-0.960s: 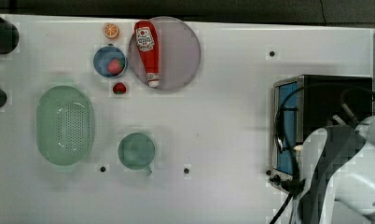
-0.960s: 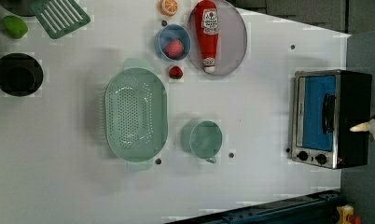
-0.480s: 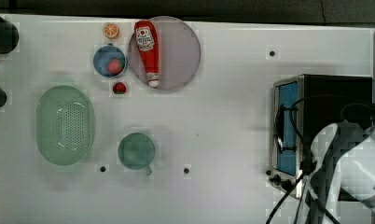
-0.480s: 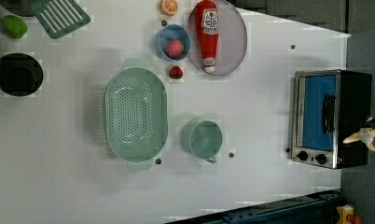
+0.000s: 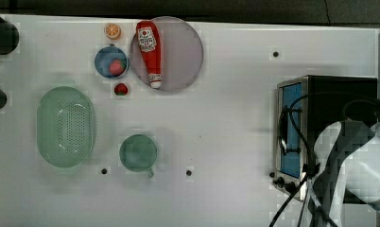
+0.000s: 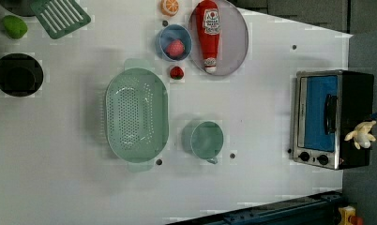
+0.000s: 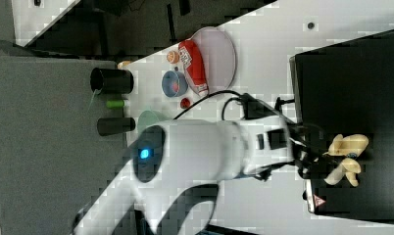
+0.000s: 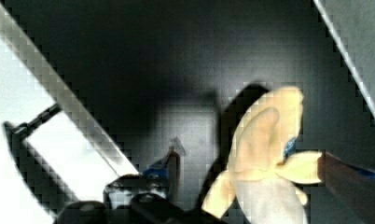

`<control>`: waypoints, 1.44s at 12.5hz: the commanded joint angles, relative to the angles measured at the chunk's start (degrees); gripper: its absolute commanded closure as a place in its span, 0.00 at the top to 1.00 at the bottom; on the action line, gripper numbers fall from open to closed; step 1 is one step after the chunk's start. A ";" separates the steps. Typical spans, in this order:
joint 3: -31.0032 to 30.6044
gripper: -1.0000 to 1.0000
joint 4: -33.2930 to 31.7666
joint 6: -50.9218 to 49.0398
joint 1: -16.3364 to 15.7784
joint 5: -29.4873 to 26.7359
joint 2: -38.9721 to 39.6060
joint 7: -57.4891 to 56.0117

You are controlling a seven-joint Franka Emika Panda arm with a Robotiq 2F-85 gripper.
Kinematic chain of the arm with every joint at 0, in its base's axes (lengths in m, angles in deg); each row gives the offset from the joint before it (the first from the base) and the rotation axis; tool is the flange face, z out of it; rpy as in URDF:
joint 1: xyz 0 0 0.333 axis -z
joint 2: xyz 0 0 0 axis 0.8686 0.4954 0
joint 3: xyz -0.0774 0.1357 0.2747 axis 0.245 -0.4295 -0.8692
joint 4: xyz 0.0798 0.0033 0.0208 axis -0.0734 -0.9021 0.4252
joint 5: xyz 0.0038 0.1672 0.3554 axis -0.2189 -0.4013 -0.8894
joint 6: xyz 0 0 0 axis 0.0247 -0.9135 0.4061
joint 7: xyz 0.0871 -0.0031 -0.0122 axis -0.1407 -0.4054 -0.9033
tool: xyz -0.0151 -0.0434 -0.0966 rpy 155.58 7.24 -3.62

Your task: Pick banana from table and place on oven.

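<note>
The pale yellow banana (image 7: 349,147) lies with its peel flaps splayed on the black top of the oven (image 7: 347,78), near that top's edge. In the left view the banana (image 6: 362,134) rests on the oven (image 6: 358,89) at the far right. My gripper (image 7: 316,155) hovers right at it. In the wrist view the gripper (image 8: 248,158) is open, and the banana (image 8: 265,163) sits between the spread fingers (image 8: 174,163). One finger is clear of the fruit; the other is against a peel flap. In the top view my arm covers part of the oven (image 5: 341,94) on the white table (image 5: 226,118).
A ketchup bottle (image 5: 149,52) lies on a grey plate (image 5: 183,56) at the back. Beside it are a blue bowl (image 5: 103,59), a loose strawberry (image 5: 121,88) and an orange slice (image 5: 112,31). A green colander (image 5: 65,125) and green cup (image 5: 138,152) stand in the top view's left half.
In the left view the banana has shifted left and down onto the oven's top and come to rest. In the top view my arm has swung toward the lower right.
</note>
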 commanded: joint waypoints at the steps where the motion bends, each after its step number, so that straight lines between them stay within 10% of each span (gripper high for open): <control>1: -2.16 1.00 3.03 -3.52 -2.98 -0.10 -6.72 -0.72; 10: -25.99 1.00 2.88 -19.71 -7.27 0.44 -20.45 46.80; 18: -29.71 1.00 2.86 -23.88 -7.10 0.08 -22.44 51.23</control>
